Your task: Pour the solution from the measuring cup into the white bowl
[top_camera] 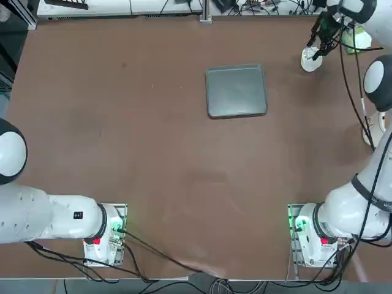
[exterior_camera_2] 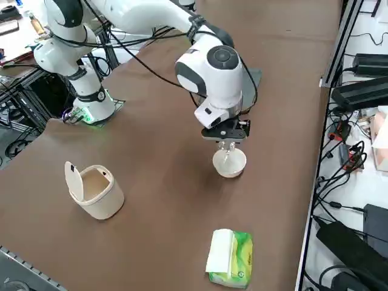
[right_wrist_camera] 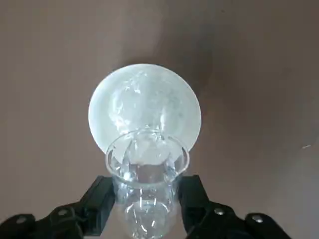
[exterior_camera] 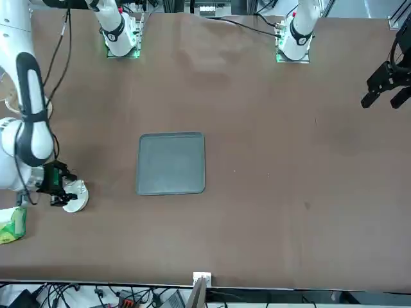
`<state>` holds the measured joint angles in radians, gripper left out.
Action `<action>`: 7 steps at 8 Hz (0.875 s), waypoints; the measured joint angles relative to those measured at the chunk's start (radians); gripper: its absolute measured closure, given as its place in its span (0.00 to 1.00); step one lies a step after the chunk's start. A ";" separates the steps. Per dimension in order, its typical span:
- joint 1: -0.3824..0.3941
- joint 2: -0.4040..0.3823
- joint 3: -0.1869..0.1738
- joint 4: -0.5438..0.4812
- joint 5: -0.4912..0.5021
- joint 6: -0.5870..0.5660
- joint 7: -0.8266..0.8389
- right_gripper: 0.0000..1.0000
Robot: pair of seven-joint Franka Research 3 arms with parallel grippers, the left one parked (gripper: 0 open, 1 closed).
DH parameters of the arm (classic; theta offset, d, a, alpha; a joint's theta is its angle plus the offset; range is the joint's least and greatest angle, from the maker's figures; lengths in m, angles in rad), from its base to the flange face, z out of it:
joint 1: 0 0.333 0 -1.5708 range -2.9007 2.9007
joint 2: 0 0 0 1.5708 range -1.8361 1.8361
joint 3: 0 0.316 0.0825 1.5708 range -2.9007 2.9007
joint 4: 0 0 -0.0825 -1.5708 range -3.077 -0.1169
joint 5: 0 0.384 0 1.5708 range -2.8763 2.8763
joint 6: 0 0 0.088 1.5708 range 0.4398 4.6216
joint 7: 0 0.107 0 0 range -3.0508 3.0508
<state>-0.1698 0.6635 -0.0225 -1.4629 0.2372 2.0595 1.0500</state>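
Gripping the measuring cup (right_wrist_camera: 147,189) tight, the right gripper (right_wrist_camera: 148,206) hung above the white bowl (right_wrist_camera: 144,107); tipping slowly, lip over centre, looked advisable.

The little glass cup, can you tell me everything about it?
The cup is tiny, clear glass with a round, glinting rim and no handle in sight. The right gripper holds it, its black jaws pressing on both sides. It hangs in the air right above the white bowl, mouth pointing toward the bowl, touching nothing but the jaws. The side view shows it just over the bowl's rim, near the table's far right part. Any liquid inside is too clear to tell.
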 joint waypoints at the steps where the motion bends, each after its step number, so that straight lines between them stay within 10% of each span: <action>1: -0.007 0.000 0.000 0.001 0.027 0.001 -0.002 0.26; 7: -0.068 0.010 -0.001 0.001 0.272 0.013 -0.057 0.26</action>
<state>-0.2382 0.6731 -0.0237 -1.4617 0.5088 2.0726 0.9930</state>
